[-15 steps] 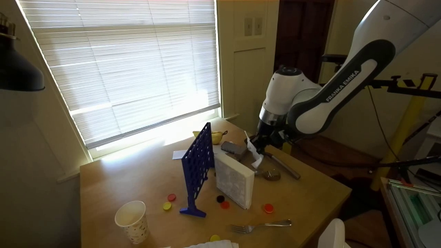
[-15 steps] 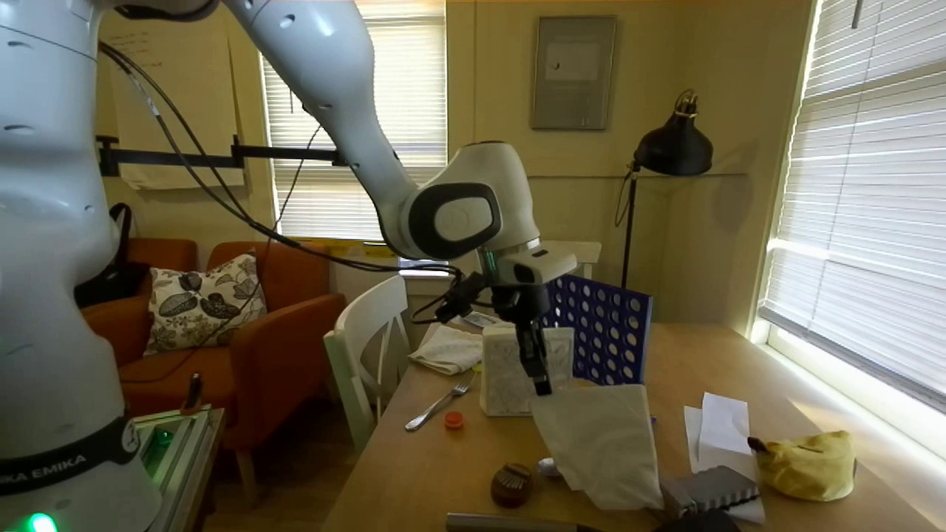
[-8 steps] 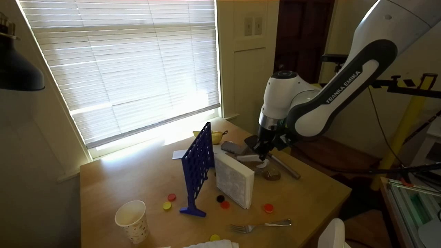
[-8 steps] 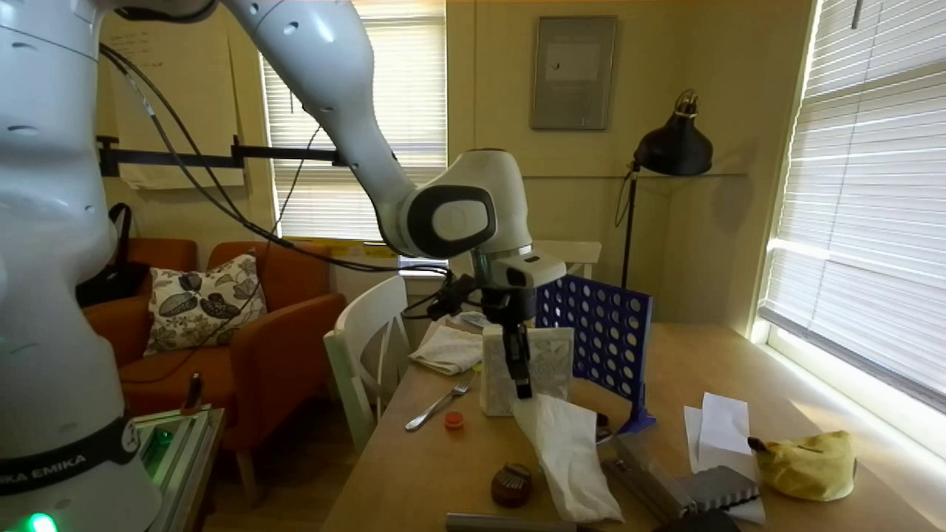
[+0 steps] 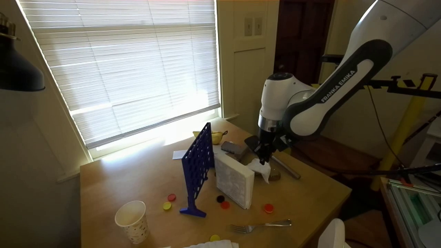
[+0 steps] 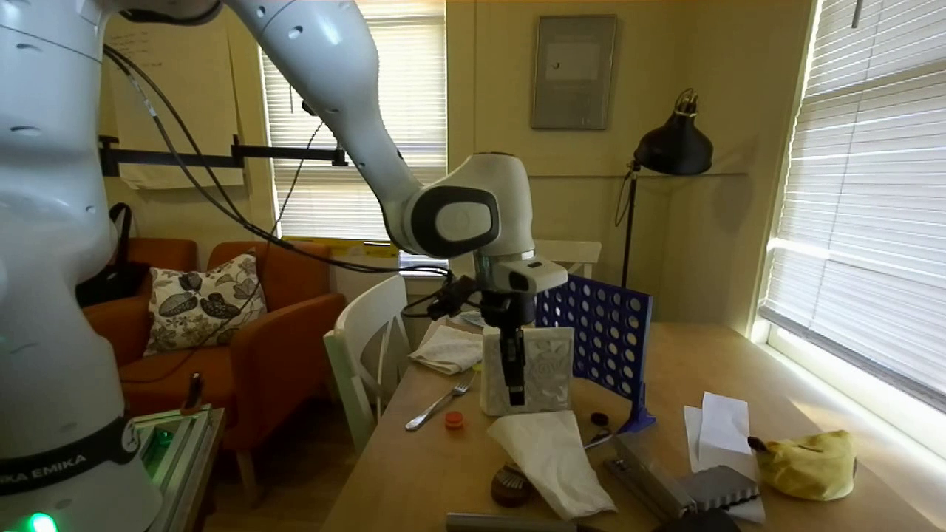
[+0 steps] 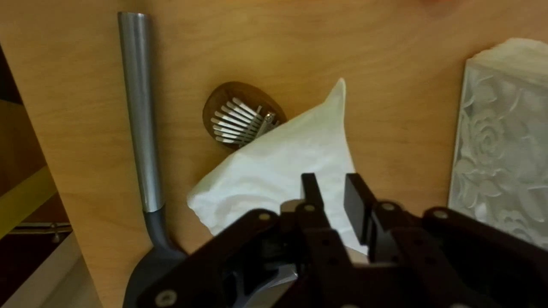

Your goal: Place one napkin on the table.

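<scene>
The napkin (image 6: 554, 462) is off the gripper (image 7: 331, 177): half a sec ago it hung from it, now it's spread out below, w/ a sliver of gap showing in an exterior view. There it's on the near side of the white box (image 6: 550, 362), left edge lapping over part of the thumb piano (image 7: 231, 113). Jaws stand parted in the wrist view, nothing btwn them, only the napkin underneath. Can't tell if it's fully settled on the table (image 6: 443, 473) or dropping the last bit.

For the task: release looks done, so placing is prob. finished or v. nearly. Thumb piano likely keeps it from lying flat, but I'd guess that's OK. Next move calls for a straight lift, no sideways drag; risk = jaws catching thin paper on the way out.

Further out: metal-handled tool (image 7: 141, 115) left of the napkin in the wrist view, apart where both show; blue game frame (image 5: 198, 162) left of the box in an exterior view; paper cup (image 5: 132, 224) near left there, well apart from everything above.
</scene>
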You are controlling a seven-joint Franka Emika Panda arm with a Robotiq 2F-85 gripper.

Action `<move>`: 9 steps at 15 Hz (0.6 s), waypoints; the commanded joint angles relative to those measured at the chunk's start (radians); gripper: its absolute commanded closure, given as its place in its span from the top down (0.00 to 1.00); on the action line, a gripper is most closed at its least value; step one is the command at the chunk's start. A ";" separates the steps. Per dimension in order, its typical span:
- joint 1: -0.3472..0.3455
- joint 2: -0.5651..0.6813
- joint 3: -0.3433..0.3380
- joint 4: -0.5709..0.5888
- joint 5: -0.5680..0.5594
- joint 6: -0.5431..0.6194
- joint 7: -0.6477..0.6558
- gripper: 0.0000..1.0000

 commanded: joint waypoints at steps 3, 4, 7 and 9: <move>-0.011 -0.243 0.041 -0.001 0.143 -0.271 -0.125 0.68; -0.017 -0.287 0.043 0.011 0.158 -0.346 -0.133 0.76; -0.047 -0.404 0.030 0.066 0.200 -0.577 -0.181 0.96; -0.068 -0.443 0.021 0.110 0.213 -0.702 -0.205 1.00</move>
